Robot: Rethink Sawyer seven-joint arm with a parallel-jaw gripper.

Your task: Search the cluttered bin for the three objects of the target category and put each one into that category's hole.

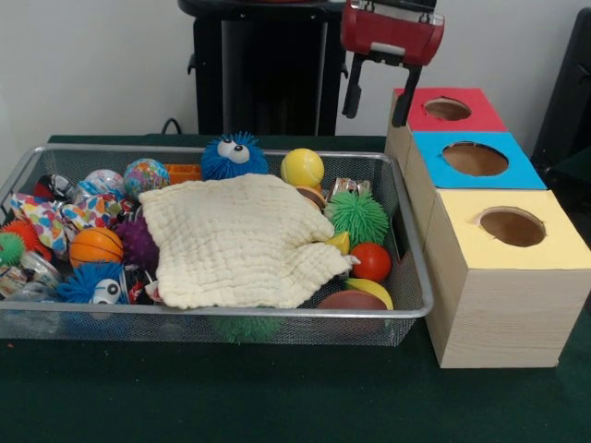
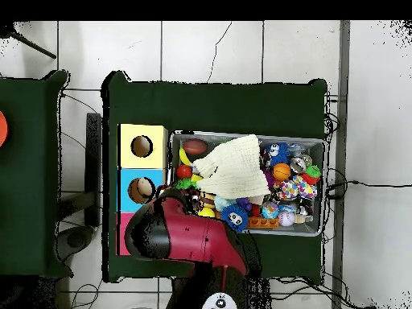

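- Here we saw the claw (image 1: 379,103) raised above the desk (image 1: 277,397), its two dark fingers (image 1: 352,88) hanging apart with nothing between them.
- Just beside the claw, on its box side, stood the red box (image 1: 462,118) with its round hole; further toward the camera came the blue box (image 1: 517,171) and then the yellow box (image 1: 554,245), each with a hole on top.
- Below the claw and off to its other side sat the wire bin (image 1: 411,277), full of toys.
- A cream cloth (image 1: 240,240) lay spread over the middle of the bin, well below the claw, hiding whatever was under it.
- Nearest the claw in the bin we noted a yellow ball (image 1: 302,167), a blue fuzzy toy with eyes (image 1: 234,155) and a green spiky ball (image 1: 358,217).
- From overhead, the red arm (image 2: 201,237) reached over the bin's corner by the boxes.
- Which toys belonged to the target category we could not tell.
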